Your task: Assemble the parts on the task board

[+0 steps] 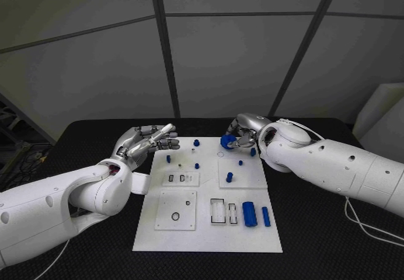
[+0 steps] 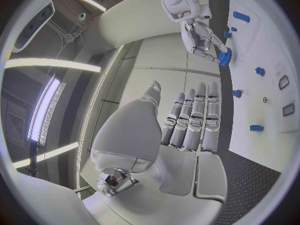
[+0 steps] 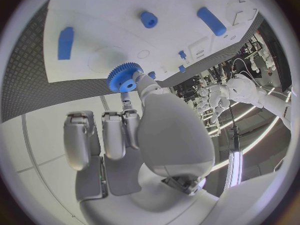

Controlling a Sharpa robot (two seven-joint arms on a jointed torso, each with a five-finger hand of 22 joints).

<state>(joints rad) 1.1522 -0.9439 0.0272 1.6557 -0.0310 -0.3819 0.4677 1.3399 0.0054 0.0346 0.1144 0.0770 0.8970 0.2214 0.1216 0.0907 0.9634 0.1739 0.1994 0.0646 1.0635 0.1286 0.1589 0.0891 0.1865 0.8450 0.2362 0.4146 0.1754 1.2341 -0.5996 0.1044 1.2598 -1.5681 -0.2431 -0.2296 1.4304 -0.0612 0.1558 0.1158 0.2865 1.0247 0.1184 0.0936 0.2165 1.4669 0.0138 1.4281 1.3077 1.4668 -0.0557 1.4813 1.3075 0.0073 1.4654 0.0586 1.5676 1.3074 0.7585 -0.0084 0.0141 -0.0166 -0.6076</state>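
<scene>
We pinch blue gear [image 3: 123,78] in right robot hand [image 1: 241,133] over task board [image 1: 194,233] far edge for seating; left robot hand [image 1: 148,142] spread, idle.

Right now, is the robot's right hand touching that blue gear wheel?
Touching. The right wrist view shows the right hand pinching the blue gear at its fingertips, just over the task board.

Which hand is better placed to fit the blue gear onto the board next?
The right hand: it already holds the blue gear just over the white board. The left hand holds nothing, fingers straight, at the board's edge.
</scene>
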